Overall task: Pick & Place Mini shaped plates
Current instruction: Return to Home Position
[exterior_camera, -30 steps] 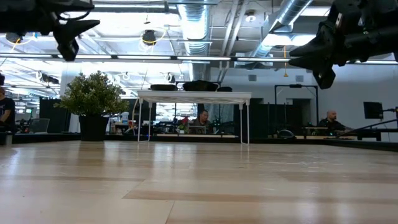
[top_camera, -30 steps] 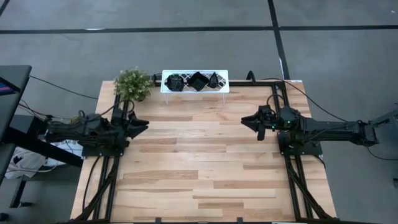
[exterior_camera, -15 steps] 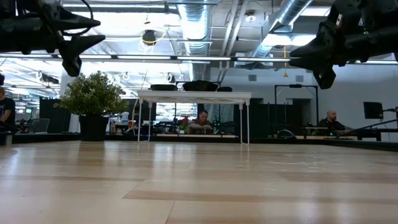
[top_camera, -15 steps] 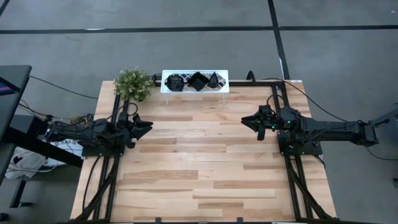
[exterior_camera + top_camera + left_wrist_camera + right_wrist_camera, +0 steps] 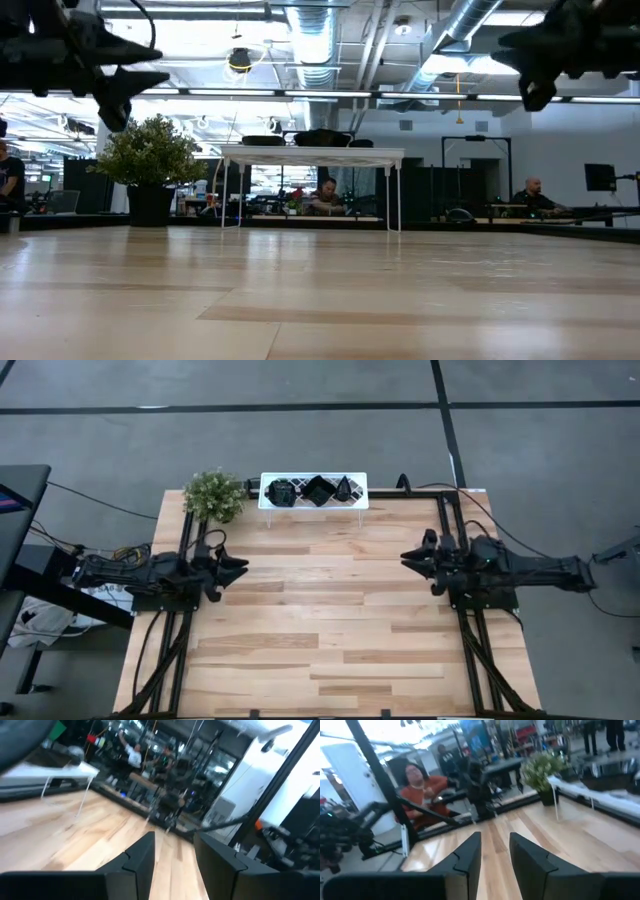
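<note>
On the white rack point(image 5: 362, 501) at the far edge of the table point(image 5: 320, 630) we see the mini shaped plates point(image 5: 318, 490), black and glossy, gathered in three groups side by side along its top. The group nearest the plant point(image 5: 214, 495) looks square with a wavy rim, the middle one sits turned like a diamond, and the third is smaller and pointed. We cannot tell how many plates lie in each group. From the low view the rack stands on thin legs, and the plates show only as low dark shapes on top of it. The plant stands just beside the rack's end, on the left arm's side.

No plate lies on the bare wood between the arms. The left gripper point(image 5: 238, 564) hangs above the table near its own edge, well apart from the rack, and points toward the middle. Its wrist view shows the two fingers point(image 5: 142, 855) spread with a clear gap and nothing between them. The right gripper point(image 5: 408, 558) hangs opposite, also above the wood and away from the rack. Its fingers point(image 5: 470, 851) stand a little apart and they hold nothing. Beyond the table a person point(image 5: 420, 790) in an orange top sits in the room.
</note>
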Robot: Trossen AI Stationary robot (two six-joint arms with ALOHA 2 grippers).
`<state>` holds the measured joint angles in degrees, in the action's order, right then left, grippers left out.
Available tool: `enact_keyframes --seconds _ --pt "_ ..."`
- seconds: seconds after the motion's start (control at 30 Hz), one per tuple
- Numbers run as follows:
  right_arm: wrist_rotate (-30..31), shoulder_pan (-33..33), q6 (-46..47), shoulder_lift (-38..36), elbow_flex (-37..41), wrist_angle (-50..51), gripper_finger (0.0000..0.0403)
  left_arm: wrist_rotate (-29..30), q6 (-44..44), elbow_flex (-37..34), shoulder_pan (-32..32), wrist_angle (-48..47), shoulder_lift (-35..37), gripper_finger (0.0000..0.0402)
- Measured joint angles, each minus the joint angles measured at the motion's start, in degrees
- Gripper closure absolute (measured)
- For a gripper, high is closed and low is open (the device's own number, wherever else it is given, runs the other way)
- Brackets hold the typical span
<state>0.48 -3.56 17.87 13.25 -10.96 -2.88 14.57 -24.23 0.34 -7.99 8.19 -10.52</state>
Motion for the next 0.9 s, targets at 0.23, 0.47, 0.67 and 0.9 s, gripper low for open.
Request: enact_keyframes --seconds 0.23,0.47,0.67,0.9 --pt "4.05 1.65 -0.48 -6.13 0.03 7.45 0.0305 0.19 0.00 0.00 0.00 -1.90 -0.46 0.0262" --pt "4.08 1.64 -1.54 -8.55 0.03 11.57 0.0305 0.39 6.02 0.00 0.00 -1.86 -0.46 0.0262" --pt "4.08 1.67 -3.30 -8.49 0.00 13.44 0.0305 0.42 14.85 0.00 0.02 -1.82 -0.46 0.0262" --pt "3.76 1.67 -2.97 -8.45 4.22 10.10 0.0305 0.42 14.56 0.00 0.04 -2.21 -1.35 0.0262"
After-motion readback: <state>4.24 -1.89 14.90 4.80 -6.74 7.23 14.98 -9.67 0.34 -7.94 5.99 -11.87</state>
